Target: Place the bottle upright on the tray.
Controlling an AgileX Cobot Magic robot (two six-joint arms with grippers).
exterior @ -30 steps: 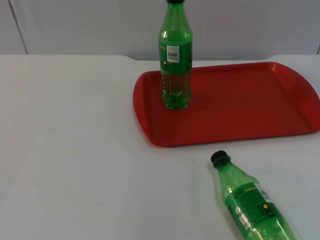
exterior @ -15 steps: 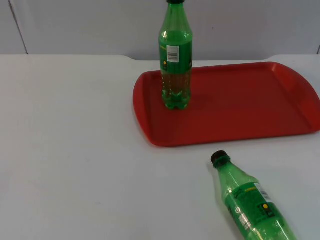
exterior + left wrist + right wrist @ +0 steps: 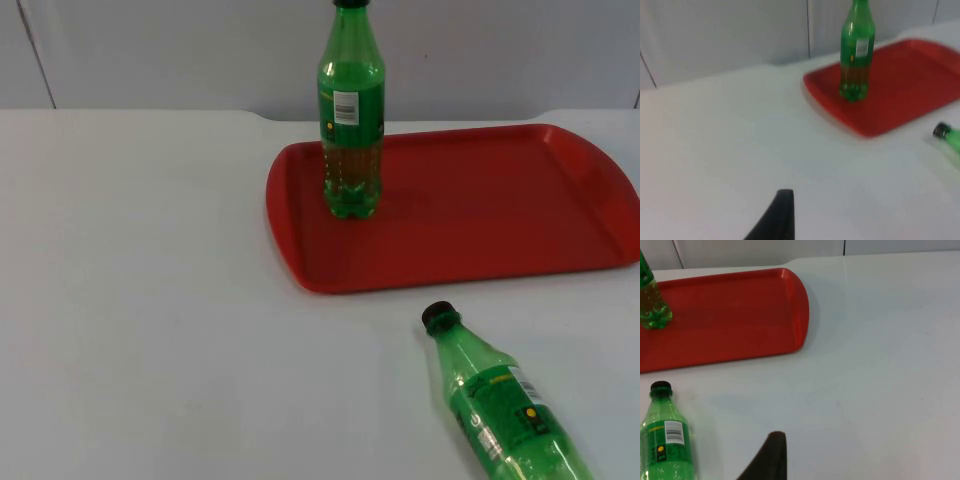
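Observation:
A red tray (image 3: 480,215) lies on the white table toward the back right. One green bottle (image 3: 351,120) with a dark cap stands upright on the tray's left part. A second green bottle (image 3: 495,405) lies on its side on the table in front of the tray, its black cap pointing toward the tray. The left wrist view takes in the standing bottle (image 3: 856,52), the tray (image 3: 910,75) and the lying bottle's cap (image 3: 941,131), all well ahead of my left gripper (image 3: 777,215). My right gripper (image 3: 767,457) hangs over the table beside the lying bottle (image 3: 665,440), apart from it, with the tray (image 3: 730,315) beyond.
The grey partition wall (image 3: 180,50) closes off the table's far edge just behind the tray. Bare white table top (image 3: 150,300) stretches across the left half and the front.

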